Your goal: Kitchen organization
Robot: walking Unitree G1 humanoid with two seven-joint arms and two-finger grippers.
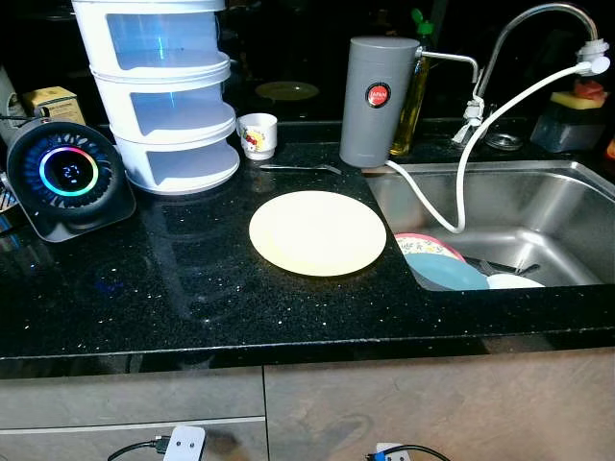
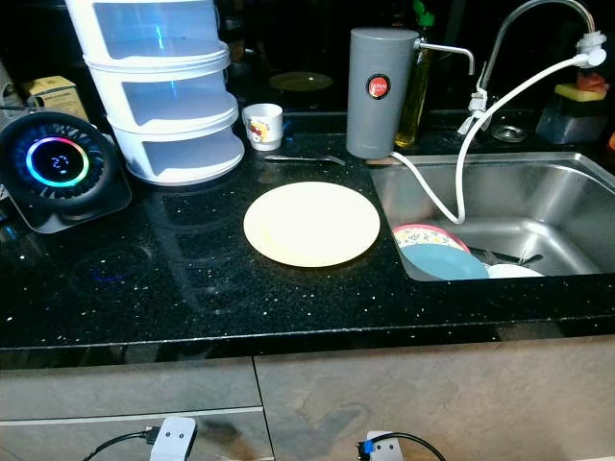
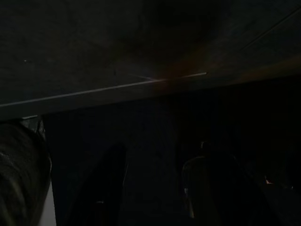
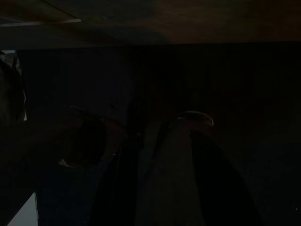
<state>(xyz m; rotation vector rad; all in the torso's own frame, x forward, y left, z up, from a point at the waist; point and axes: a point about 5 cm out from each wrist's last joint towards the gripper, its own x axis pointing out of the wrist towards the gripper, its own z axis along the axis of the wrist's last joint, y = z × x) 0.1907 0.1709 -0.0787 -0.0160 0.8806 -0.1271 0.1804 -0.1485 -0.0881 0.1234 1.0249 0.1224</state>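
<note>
two pincers hang idle below the counter edge, in shade. the left pincer and the right pincer show as dark finger shapes against the dark floor, and whether each is spread or pressed together cannot be told.

above them, the black counter carries a pale yellow plate lying flat near its middle, just beside the left rim of the steel sink. in the near left corner of the sink, a patterned plate, a blue plate and a white dish lean or overlap. a white hose droops from the faucet into the basin.

toward the back edge stand a grey canister, a small cup, a spoon and a stacked white container; a round lit device sits at the left edge.

judged relation: the yellow plate lies up and forward of both pincers, roughly central, so neither arm is clearly nearer; being round, it offers no long axis, and a rim approach seems required.
</note>
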